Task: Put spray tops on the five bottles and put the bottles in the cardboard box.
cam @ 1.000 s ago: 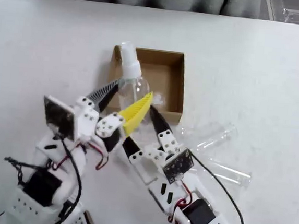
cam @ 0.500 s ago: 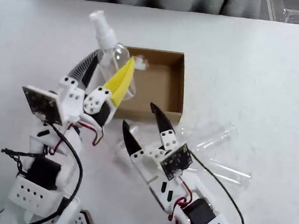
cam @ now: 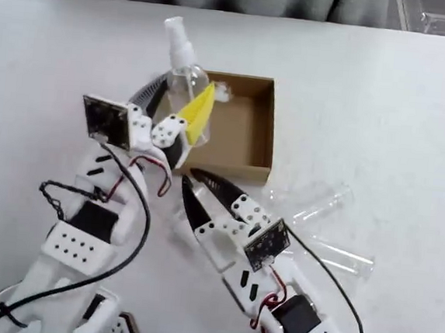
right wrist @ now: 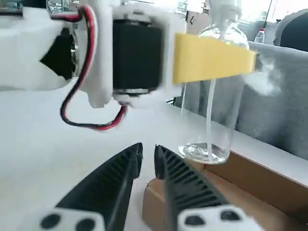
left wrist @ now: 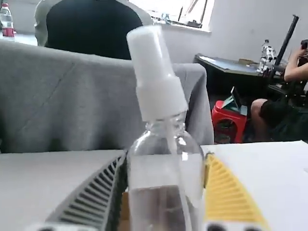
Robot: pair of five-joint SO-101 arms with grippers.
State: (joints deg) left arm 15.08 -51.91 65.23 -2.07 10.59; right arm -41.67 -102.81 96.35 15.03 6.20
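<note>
Bottle [cam: 185,81] now over box [cam: 250,134], base half-hidden

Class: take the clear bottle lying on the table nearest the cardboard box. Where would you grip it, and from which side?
Grip the lying bottle across mid-body, coming down from above, fingers astride its long axis. It lies flat on the table, so probably only its rounded flanks are free.

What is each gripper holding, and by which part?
The left gripper holds the spray bottle by its clear body, below the white spray top. The right gripper holds nothing.
</note>
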